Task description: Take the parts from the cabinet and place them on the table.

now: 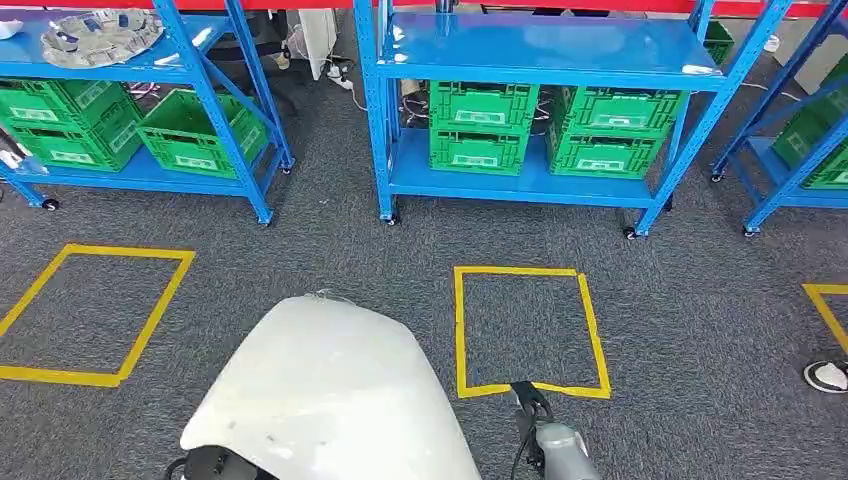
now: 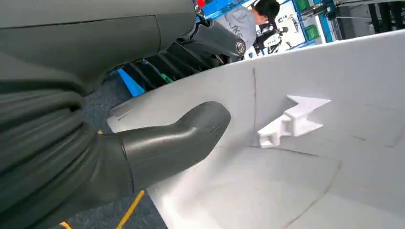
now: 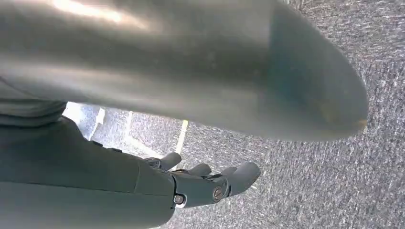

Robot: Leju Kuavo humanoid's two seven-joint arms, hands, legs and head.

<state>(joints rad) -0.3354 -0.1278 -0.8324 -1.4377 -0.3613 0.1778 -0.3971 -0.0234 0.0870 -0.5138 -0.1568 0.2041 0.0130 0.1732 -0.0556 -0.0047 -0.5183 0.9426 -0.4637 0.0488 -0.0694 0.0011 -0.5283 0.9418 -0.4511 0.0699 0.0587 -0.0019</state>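
A large white curved shell part (image 1: pixel 330 395) fills the lower left of the head view, carried low in front of me over the grey carpet. In the left wrist view my left hand (image 2: pixel 143 152) holds this white part (image 2: pixel 310 181), the thick thumb pressed on its inner face beside a small moulded white bracket (image 2: pixel 291 121). My right arm (image 1: pixel 555 445) hangs at the lower middle. The right hand (image 3: pixel 205 183) has its fingers apart above the carpet and holds nothing. A silvery grey part (image 1: pixel 100 35) lies on the top shelf of the left blue rack.
Blue wheeled racks (image 1: pixel 545 45) with green crates (image 1: pixel 478 128) stand ahead. Yellow tape squares (image 1: pixel 528 330) mark the carpet, another at the left (image 1: pixel 95 310). A person's shoe (image 1: pixel 827 375) shows at the right edge. A person (image 2: pixel 248 24) stands in the background.
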